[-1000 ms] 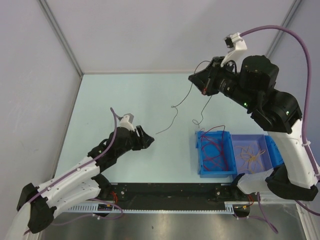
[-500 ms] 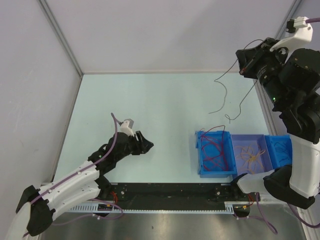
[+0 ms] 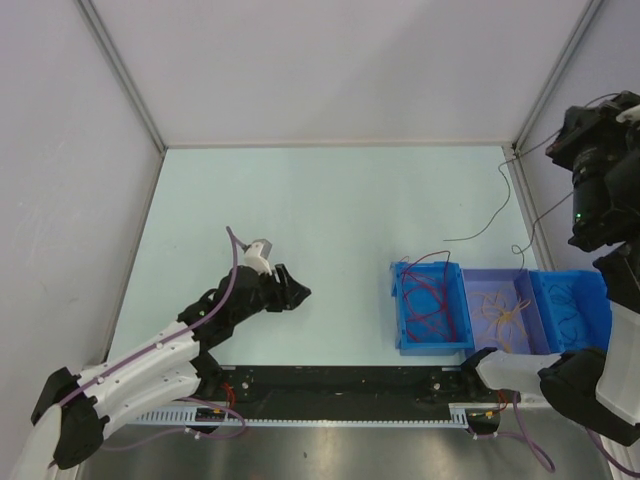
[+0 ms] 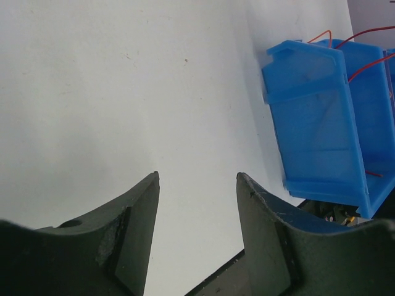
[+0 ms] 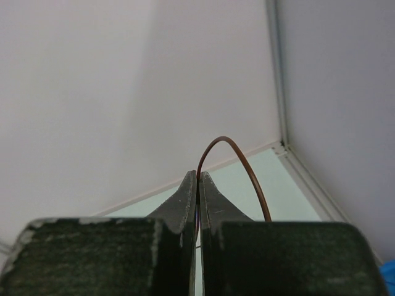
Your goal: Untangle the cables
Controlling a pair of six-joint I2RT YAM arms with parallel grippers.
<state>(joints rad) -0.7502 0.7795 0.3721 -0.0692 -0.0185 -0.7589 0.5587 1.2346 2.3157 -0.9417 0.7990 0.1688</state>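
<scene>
Above the far right corner of the desk [image 3: 300,200]: right claw [image 5: 197,176] pressed together on one thin brown cable [image 5: 237,151], pads flat against each other around it. Rises out of the tips, arches over to the right, and drops back down past the right finger.

From overhead, hangs off the claw in two long strands. Long axis running down and inward, from the far right corner toward the middle of the desk. One strand trailing away from the right edge, its free end near the far rim of the blue bin [image 3: 435,347]. The other ending in a small hook just at the far wall of the lilac bin [image 3: 495,272]. Lies below the claw and to its left, only the pinched loop at the fingers.

Nearer the front edge, on the right half, three bins in a row. Blue bin holding red and purple cables [image 3: 430,300], some loops poking over its rim. Lilac bin with pale yellow-orange cables [image 3: 500,315]. Second blue bin [image 3: 575,280] at the right edge with thin blue loops [image 3: 565,312], too fine to sort out.

Toward the front left corner: left claw [image 4: 197,180] spread apart, close above the desk, aimed at the blue bin and well apart from it.
</scene>
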